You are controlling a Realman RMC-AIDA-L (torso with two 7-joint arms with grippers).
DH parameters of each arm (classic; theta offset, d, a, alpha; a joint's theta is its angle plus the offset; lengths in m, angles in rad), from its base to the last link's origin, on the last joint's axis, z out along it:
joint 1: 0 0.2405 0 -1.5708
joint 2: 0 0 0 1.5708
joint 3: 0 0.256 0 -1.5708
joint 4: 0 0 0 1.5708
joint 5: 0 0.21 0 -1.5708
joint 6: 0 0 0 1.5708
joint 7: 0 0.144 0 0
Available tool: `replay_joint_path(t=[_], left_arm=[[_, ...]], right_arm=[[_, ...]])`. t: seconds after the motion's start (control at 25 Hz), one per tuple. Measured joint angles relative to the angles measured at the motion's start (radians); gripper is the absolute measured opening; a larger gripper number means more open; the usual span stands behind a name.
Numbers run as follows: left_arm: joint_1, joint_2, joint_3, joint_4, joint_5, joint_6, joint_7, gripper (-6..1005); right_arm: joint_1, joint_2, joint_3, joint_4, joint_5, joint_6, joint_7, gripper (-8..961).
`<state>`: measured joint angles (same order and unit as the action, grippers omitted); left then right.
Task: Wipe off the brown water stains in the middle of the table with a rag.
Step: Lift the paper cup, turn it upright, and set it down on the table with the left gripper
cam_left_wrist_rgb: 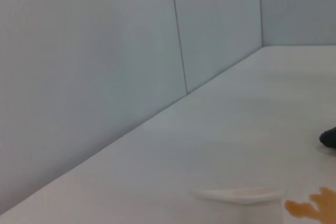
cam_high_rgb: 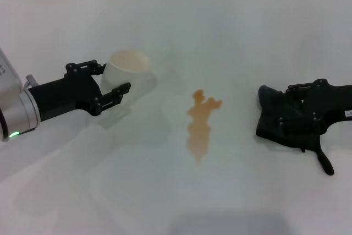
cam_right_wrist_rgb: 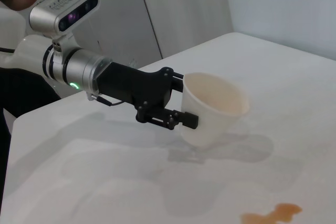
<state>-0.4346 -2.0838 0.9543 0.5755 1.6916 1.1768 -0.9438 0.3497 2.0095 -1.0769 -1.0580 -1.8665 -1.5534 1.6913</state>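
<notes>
head view: the brown water stains (cam_high_rgb: 199, 122) lie in the middle of the table (cam_high_rgb: 165, 191), an orange-brown blotch with a lobed far end and a tail tapering toward the near edge. to the right of the blotch, well apart from it, the rag (cam_high_rgb: 280, 119) sits bunched on the tabletop, dark and folded, with a narrow tail reaching toward the near right. the right gripper (cam_high_rgb: 300, 116) comes in from the right edge and lies over the rag, black on black, so i cannot tell whether its jaws are spread or pinching the cloth.

on the left side, the left gripper (cam_high_rgb: 107, 81) holds a white paper cup (cam_high_rgb: 129, 72) tilted, its tan inside facing up and away; the jaws pinch the cup's wall from both sides. in the right wrist view the same left gripper (cam_right_wrist_rgb: 176, 100) grips the cup (cam_right_wrist_rgb: 210, 108) just above the table (cam_right_wrist_rgb: 79, 182), with a shadow below it, and a bit of the stain (cam_right_wrist_rgb: 273, 214) shows at the picture's edge. in the left wrist view the stain (cam_left_wrist_rgb: 315, 205) and a dark scrap of the rag (cam_left_wrist_rgb: 329, 138) appear beside a white wall (cam_left_wrist_rgb: 79, 77).
</notes>
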Motion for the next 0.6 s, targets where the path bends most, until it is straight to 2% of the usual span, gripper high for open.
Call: replay_joint_path(t=[0.6], left_arm=[[0.015, 0.0, 0.001, -0.02, -0.003, -0.002, 0.032, 555]], right_arm=[[-0.005, 0.0, -0.035, -0.002, 0.0, 0.008, -0.004, 634]])
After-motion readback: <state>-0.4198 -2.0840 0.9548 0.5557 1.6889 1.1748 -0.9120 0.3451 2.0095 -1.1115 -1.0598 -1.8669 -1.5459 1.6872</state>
